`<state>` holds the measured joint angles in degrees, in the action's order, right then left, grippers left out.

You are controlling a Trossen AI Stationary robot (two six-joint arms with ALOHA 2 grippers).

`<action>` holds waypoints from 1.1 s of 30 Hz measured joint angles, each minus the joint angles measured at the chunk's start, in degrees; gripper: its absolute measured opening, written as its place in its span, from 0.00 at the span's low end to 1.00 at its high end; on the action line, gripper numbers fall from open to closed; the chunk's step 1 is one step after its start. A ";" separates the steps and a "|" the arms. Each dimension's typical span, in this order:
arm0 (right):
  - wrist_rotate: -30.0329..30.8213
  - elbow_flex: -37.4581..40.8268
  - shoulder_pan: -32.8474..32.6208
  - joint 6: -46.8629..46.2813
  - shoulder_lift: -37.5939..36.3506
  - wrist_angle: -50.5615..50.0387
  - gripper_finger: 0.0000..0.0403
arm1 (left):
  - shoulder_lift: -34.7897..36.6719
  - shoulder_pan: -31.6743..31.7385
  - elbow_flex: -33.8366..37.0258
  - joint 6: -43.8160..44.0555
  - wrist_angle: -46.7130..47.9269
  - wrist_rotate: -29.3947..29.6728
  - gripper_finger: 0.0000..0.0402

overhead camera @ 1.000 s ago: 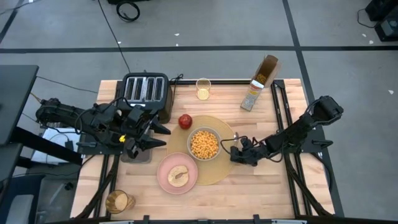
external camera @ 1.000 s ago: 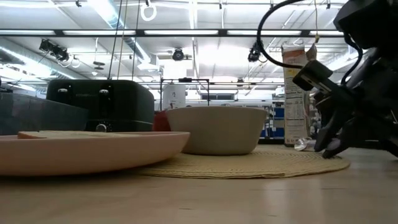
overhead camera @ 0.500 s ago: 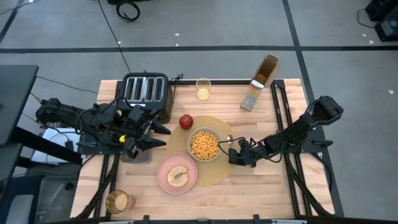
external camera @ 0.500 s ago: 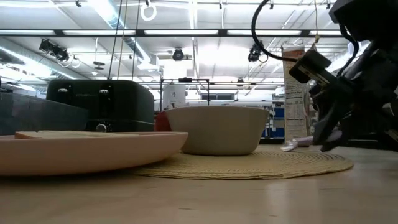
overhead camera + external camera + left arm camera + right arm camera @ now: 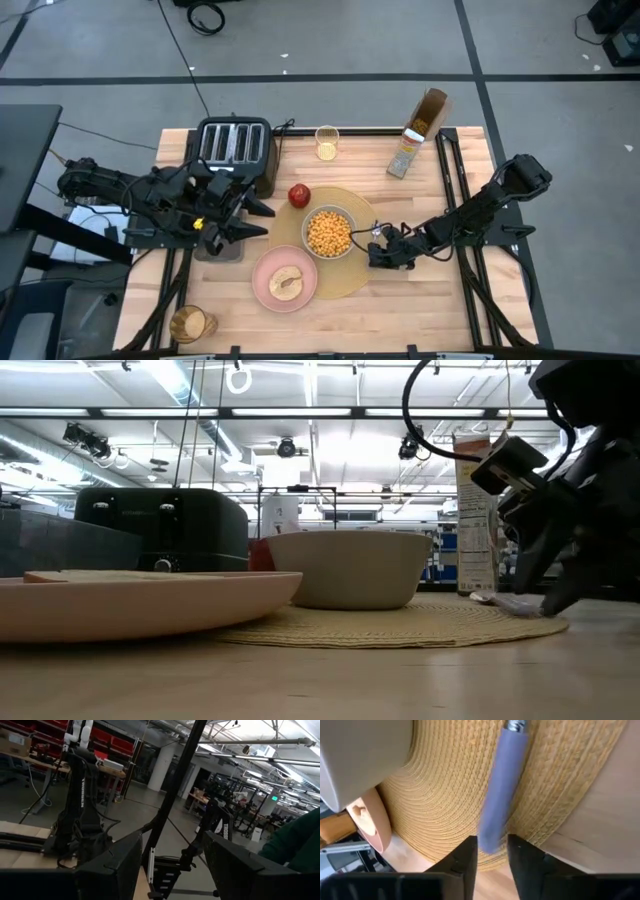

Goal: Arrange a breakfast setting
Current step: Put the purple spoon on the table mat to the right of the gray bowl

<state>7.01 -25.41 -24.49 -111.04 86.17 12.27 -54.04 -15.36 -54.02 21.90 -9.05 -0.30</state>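
Now right end effector low at mat edge, fingers slightly apart around spoon handle lying on mat beside bowl. Thin, light, stiff, prob. slick; best pinched mid-handle. Left end effector parked open nr toaster.

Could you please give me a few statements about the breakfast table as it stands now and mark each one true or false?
1. The white bowl on the placemat holds orange cereal. True.
2. The red apple sits on the pink plate. False: it sits beside the bowl, near the toaster.
3. The spoon lies on the placemat at the right gripper. True.
4. The left gripper holds the amber glass. False: the glass stands alone at the table's near-left corner.
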 joint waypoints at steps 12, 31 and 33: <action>-2.85 -0.02 0.00 2.86 -3.26 -1.44 0.40 | 0.00 -0.02 0.00 0.41 0.05 0.00 0.54; 0.08 -6.43 18.51 25.40 -8.52 -32.60 0.39 | 0.00 0.01 0.00 0.46 -0.05 0.00 0.54; -0.81 -6.43 20.04 27.58 -8.52 -31.08 0.39 | 0.00 0.01 0.00 0.97 -0.05 0.02 0.54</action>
<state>6.19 -31.83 -4.45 -83.46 77.65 -18.81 -54.04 -15.35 -54.02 22.87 -9.10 -0.27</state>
